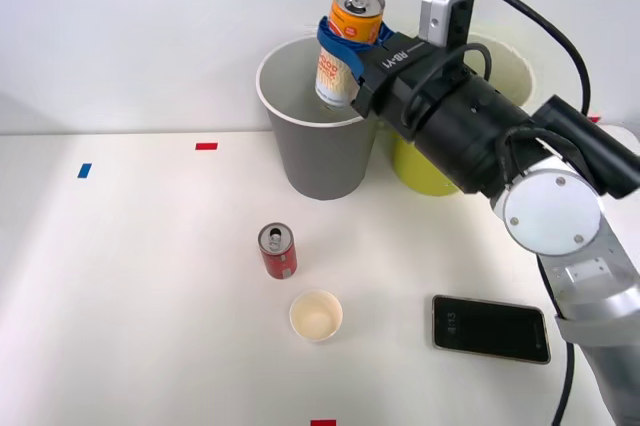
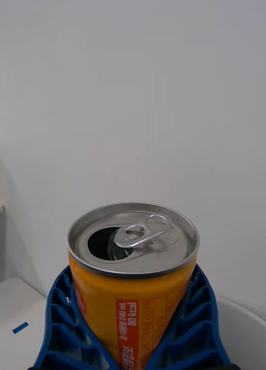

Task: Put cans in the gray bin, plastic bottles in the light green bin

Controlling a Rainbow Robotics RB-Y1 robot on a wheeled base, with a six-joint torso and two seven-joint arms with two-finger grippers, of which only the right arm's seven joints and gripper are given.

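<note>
Front view, hand gripping orange can above gray bin

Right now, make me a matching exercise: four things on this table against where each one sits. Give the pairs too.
Things:
1. orange-and-white drink can
2. short red drink can
3. cream paper cup
4. black smartphone

Places:
A. flat on the table by the robot's right arm
B. standing on the table, in front of the tall gray plastic bin
C. held in the blue ribbed claw over the gray bin
D. nearer the camera than the red can

Pairs: 1-C, 2-B, 3-D, 4-A
</note>
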